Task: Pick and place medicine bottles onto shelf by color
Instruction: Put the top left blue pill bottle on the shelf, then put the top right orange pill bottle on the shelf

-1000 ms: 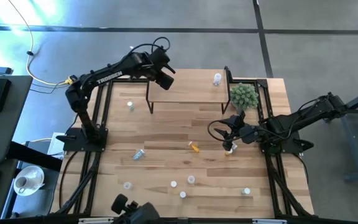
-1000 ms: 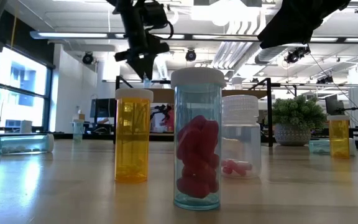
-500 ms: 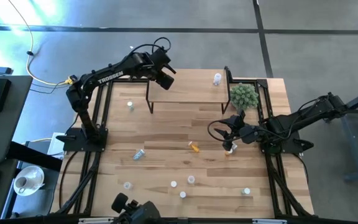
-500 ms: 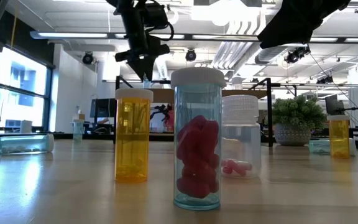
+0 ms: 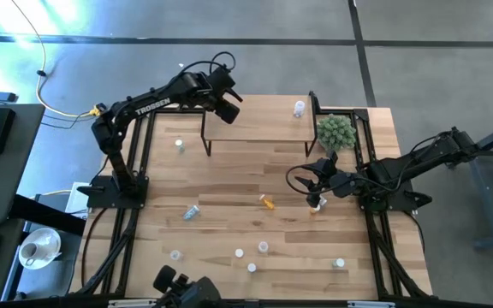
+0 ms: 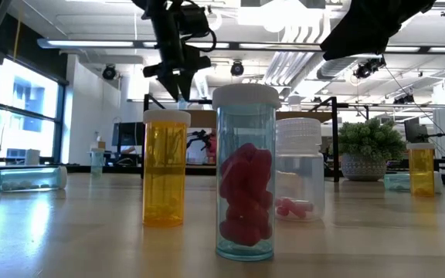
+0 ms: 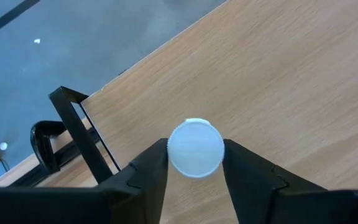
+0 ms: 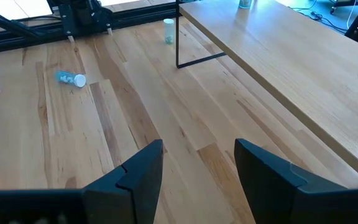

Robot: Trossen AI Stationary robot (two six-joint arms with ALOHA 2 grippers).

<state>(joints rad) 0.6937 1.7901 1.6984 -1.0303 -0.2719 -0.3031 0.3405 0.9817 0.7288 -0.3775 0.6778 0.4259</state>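
High view: left gripper over the shelf left end; right gripper beside plant. Left wrist view: fingers opening around a white-capped bottle above shelf board; right wrist view: fingers apart, nothing between.

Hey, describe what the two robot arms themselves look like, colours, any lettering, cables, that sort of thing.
Both arms are dark, nearly black, jointed tubes. The left arm carries white TROSSEN lettering and a looping black cable near its wrist. The right arm has a similar cable loop by its wrist. The left end effector and the right end effector each have two flat, black, angular fingers.
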